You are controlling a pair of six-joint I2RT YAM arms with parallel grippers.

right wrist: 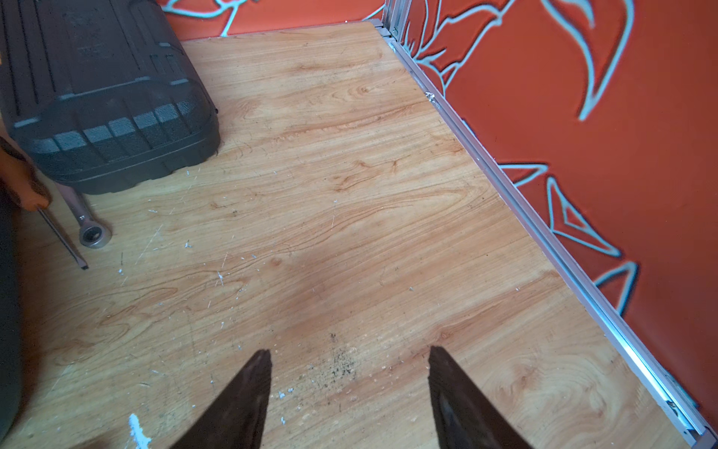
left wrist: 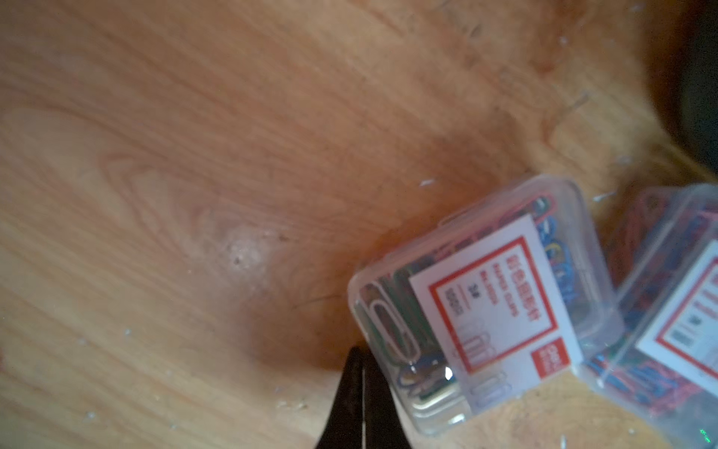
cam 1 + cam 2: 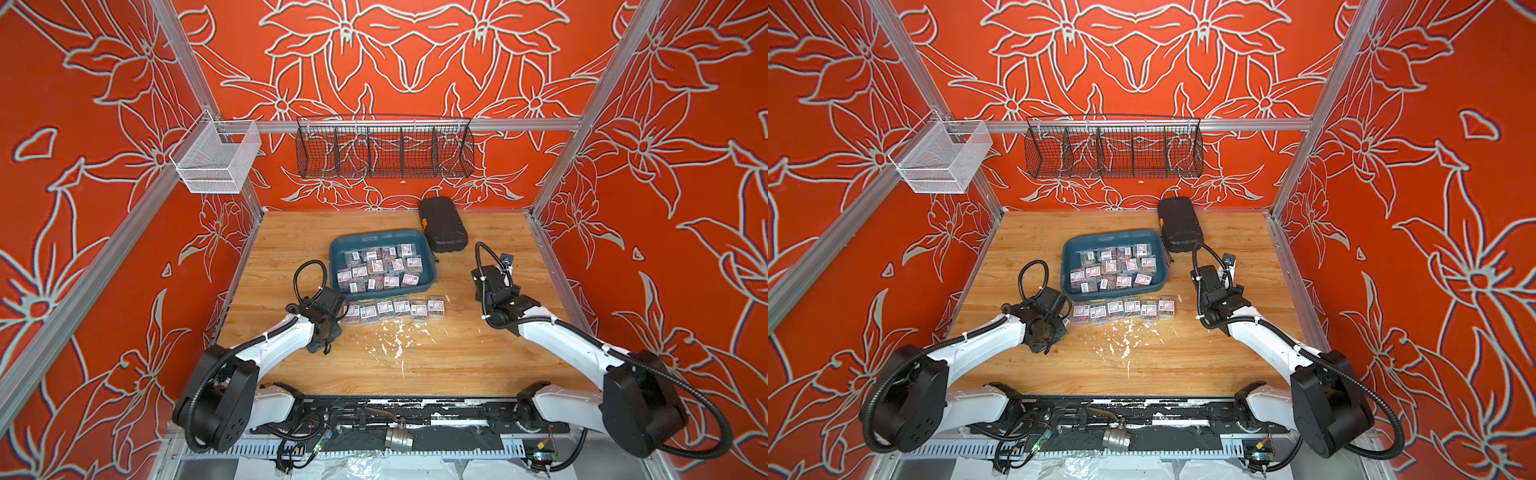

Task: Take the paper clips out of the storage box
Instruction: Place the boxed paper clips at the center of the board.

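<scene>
While most paper clips (image 3: 380,268) lie in the storage box (image 3: 361,240), a row (image 3: 395,308) of them sits on the table (image 3: 436,365) just before it. Left gripper (image 2: 361,359): fingers pressed together beside the row's end box. Right gripper (image 1: 348,350): fingers spread above the table.

Teal storage box (image 3: 338,248), red-and-white-labelled paper clips (image 3: 398,308), wood-grain table (image 3: 457,353)

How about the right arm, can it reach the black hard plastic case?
Probably yes: the right claw hangs open over bare wooden tabletop, nothing between it and the black hard plastic case ahead.
</scene>
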